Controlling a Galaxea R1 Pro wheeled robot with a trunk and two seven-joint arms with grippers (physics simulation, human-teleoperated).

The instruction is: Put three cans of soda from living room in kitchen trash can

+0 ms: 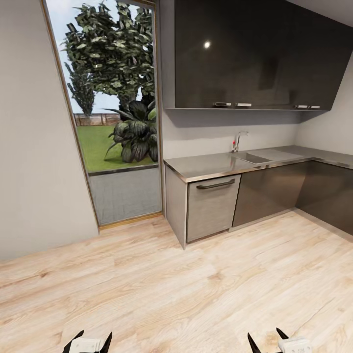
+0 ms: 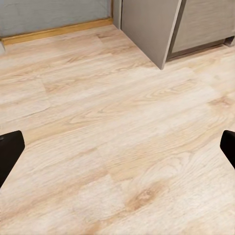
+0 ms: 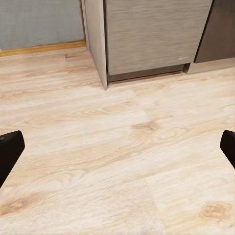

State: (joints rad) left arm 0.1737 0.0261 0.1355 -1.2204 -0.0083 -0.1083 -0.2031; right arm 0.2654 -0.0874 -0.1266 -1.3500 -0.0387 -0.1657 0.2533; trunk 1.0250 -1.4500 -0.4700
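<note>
A pale wood floor [image 1: 196, 294] spreads across the kitchen, running up to a grey wall at the left and a tall glass door [image 1: 117, 122] with trees and lawn beyond it. To the right, a steel counter [image 1: 220, 164] wraps round the far corner, with dark wall cupboards [image 1: 255, 54] hanging above it. Under the counter's left end sits a grey dishwasher front [image 1: 212, 206] with a dark bar handle. A sink and tap [image 1: 239, 142] are set further along. At the near edge, the left gripper [image 1: 87, 341] and right gripper [image 1: 267, 341] both hang over bare boards, fingers spread wide with nothing between them. No soda cans or bin are anywhere I can see.
</note>
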